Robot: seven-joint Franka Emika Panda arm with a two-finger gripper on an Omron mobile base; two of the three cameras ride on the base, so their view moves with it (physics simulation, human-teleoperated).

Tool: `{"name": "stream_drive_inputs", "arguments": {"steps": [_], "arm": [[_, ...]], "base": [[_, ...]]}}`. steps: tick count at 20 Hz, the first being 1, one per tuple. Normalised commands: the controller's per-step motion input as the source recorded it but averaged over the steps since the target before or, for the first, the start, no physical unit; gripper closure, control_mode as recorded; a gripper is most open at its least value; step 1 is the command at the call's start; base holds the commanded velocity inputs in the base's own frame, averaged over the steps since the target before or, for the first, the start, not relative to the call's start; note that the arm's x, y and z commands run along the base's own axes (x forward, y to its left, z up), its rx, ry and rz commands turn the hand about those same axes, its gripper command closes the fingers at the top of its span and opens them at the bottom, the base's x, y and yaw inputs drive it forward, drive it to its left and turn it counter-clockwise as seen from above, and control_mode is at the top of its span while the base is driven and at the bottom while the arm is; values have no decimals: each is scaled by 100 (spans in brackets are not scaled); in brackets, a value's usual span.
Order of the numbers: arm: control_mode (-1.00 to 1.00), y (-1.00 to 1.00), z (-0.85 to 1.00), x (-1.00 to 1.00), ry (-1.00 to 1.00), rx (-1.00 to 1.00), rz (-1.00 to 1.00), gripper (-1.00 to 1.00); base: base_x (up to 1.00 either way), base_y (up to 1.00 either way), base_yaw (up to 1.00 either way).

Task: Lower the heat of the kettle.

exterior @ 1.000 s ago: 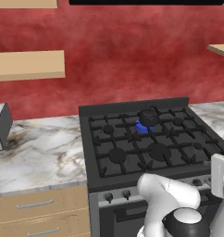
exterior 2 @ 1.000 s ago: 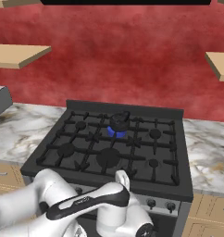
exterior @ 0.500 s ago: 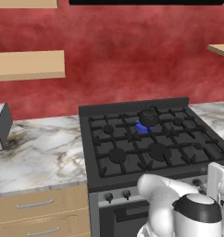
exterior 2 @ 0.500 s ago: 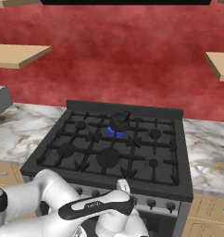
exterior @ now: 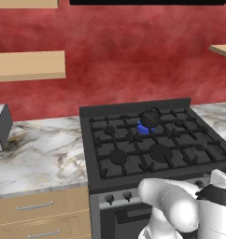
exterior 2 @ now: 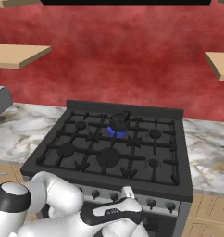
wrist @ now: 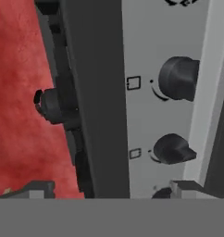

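The kettle point(exterior: 150, 118) point(exterior 2: 119, 122) point(wrist: 51, 105) sits on a rear middle burner over a blue flame point(exterior: 144, 128); its contents are hidden. It lies well beyond the fingers point(wrist: 40, 190), which are spread apart, grasping nothing, close before the stove's point(exterior 2: 178, 180) knobs point(wrist: 178, 78).

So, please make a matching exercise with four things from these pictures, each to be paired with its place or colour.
Things:
1. kettle
2. flame
3. knobs
4. shelf

Descriptions:
A. wooden, on the red wall left of the stove
B. blue, under the black pot
C. dark, on the grey front panel of the stove
D. black, on a back burner

Pairs: 1-D, 2-B, 3-C, 4-A
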Motion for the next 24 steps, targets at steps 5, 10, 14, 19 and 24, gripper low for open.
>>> {"name": "stream_drive_inputs", "arguments": {"steps": [5,10,14,19,24], "arm": [[-100,-30,-31,0,-14,4,4,-100],[-100,-8,-40,-1,-19,1,1,-100],[-100,0,-16,0,-6,0,0,-100],[-100,0,0,1,0,0,0,-100],[-100,0,0,7,1,0,-1,-100]], "base": [[0,0,0],[0,0,0],[0,0,0],[0,0,0],[0,0,0]]}}
